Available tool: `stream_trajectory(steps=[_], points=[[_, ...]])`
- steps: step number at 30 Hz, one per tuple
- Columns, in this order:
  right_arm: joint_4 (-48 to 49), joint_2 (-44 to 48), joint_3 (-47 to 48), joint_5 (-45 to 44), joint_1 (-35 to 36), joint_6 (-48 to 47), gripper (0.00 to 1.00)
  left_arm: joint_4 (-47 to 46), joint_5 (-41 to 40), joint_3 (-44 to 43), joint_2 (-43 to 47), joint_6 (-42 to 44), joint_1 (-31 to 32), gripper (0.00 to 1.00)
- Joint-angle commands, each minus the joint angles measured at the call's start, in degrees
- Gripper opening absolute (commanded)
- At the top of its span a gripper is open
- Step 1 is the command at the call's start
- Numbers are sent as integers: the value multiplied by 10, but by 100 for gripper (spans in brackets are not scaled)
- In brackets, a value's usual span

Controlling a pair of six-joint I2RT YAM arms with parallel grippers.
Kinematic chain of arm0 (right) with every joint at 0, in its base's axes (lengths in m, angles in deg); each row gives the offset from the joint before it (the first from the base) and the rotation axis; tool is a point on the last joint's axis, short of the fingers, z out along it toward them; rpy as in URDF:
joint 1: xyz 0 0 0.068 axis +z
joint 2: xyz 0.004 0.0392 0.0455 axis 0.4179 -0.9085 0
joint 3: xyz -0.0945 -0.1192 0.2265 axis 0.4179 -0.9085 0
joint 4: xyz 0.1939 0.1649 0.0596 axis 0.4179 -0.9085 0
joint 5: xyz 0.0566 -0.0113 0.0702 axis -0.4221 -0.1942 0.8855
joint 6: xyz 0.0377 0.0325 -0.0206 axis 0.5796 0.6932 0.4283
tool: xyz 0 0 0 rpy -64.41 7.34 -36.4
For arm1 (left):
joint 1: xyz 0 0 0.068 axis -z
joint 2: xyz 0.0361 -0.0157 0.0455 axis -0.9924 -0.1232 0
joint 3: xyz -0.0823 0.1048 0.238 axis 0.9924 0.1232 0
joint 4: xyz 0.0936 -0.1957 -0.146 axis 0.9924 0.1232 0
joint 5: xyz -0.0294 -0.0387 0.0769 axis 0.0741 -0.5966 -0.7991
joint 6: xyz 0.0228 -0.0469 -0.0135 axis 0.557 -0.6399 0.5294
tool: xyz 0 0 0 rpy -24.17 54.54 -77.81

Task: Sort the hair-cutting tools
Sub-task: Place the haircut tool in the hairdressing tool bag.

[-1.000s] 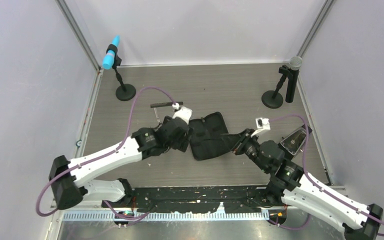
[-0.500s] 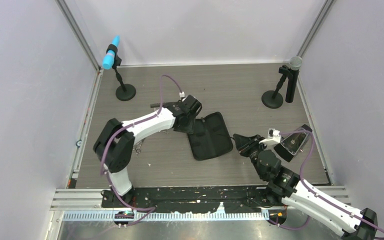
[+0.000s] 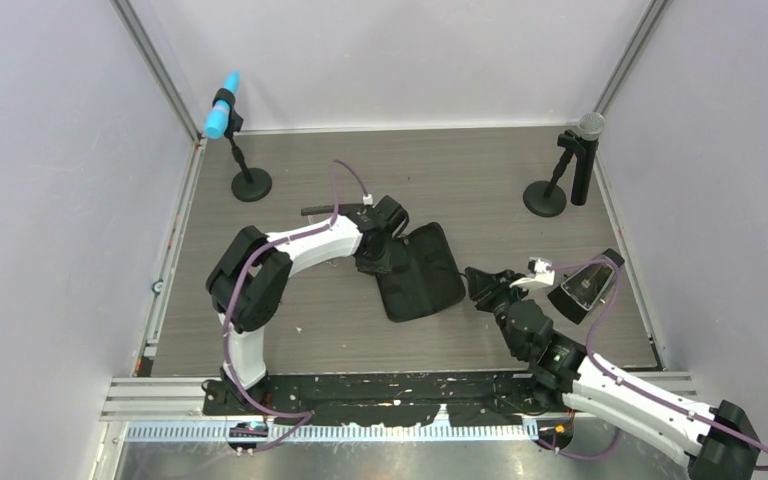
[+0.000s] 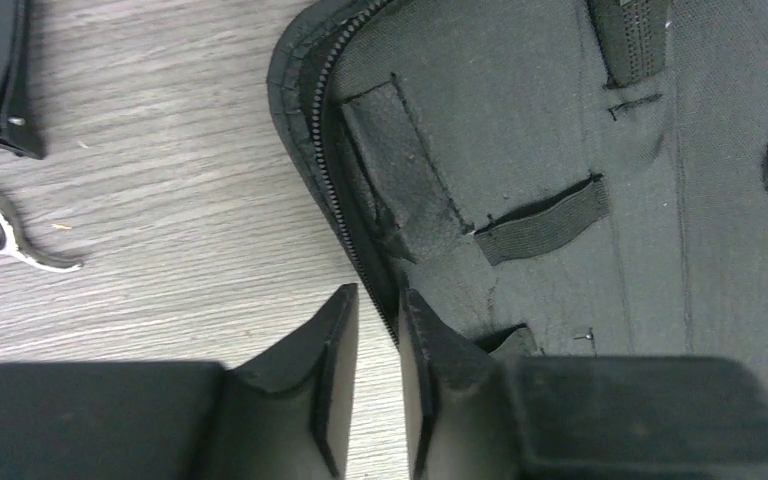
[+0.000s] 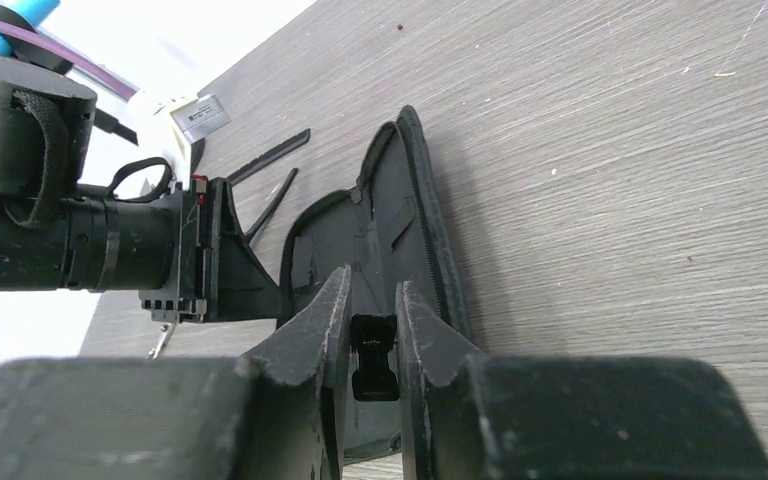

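Hair-cutting tools (image 3: 312,211) show little from above: you can make out only a thin black comb (image 3: 314,211) lying on the wooden table (image 3: 460,170), just behind your left arm and left of the open black case (image 3: 425,275). Your left gripper (image 3: 384,264) sits low at the case's left edge. Your right gripper (image 3: 478,283) hangs just beside the case's right edge, apart from it. Two microphones (image 3: 235,130) stand on round bases at the far corners, well apart from everything else.

Through the left wrist camera, your left gripper (image 4: 378,305) has its jaws almost together, straddling the zip edge of the case (image 4: 520,120), one finger over the bare table and the other over the lining. You cannot tell whether they are pinching that edge or only bracketing it. A silver ring handle of the scissors (image 4: 15,255) lies on the table (image 4: 180,200) to the left, with a black strip above it that is cut off by the frame.

Through the right wrist camera, your right gripper (image 5: 370,290) is clenched on a short black clip (image 5: 372,362) wedged between its fingers. Beyond it the case (image 5: 400,220) lies open, the left gripper (image 5: 260,285) touches its far edge, and two thin black strips (image 5: 270,158) lie on the table behind.
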Motion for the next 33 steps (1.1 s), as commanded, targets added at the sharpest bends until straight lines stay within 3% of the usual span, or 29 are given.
stream_trajectory(steps=[1, 6, 11, 21, 29, 33], points=[[62, -30, 0, -7, -1, -54, 5, -28, 38, 10, 2, -25, -3, 19], [121, -71, -1, 51, -2, -159, 5, -39, 54, 52, 30, -24, -3, 0], [156, -123, 11, 128, 0, -213, 5, -30, 51, 99, 84, -13, -3, 0], [203, -190, 5, 127, 13, -180, 5, -50, 87, 216, 204, -54, 10, 0], [215, -209, -12, 86, 12, -72, 5, -110, 134, 261, 241, -160, 136, 2], [191, -206, -6, 80, 12, -67, 5, -93, 108, 245, 264, -164, 164, 15]])
